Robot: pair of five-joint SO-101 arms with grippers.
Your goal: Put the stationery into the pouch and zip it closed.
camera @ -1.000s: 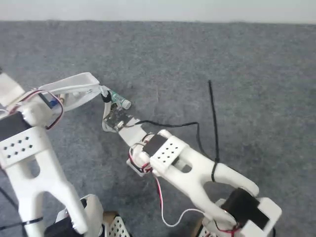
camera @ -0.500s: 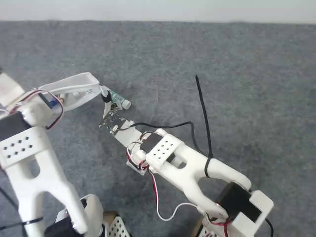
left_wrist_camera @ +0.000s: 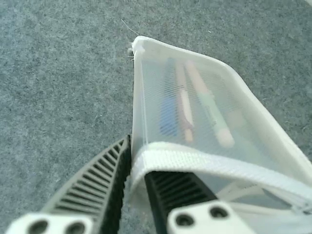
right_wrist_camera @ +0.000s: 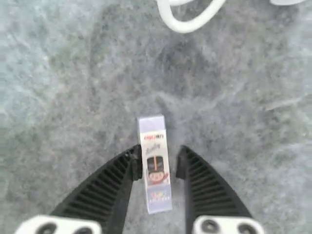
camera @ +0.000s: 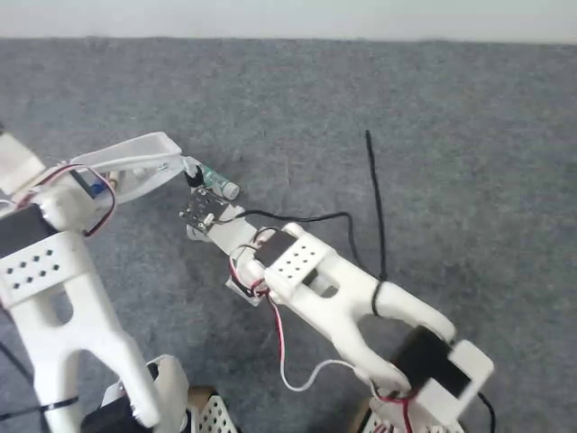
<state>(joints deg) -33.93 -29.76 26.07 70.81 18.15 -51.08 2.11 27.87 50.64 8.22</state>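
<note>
Grey carpet (camera: 469,99) below pale wall (camera: 288,18)

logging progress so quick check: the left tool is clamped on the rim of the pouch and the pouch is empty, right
Not quite. The left tool is clamped on the rim of the pouch, but the pouch is not empty. The left wrist view shows several pens lying inside it, visible through its see-through wall.

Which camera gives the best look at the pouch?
Left wrist view. The pouch is close up there, with pens visible through its side and the left gripper clamped on its rim. The high view shows it from above as a pale sleeve beside an arm.
</note>
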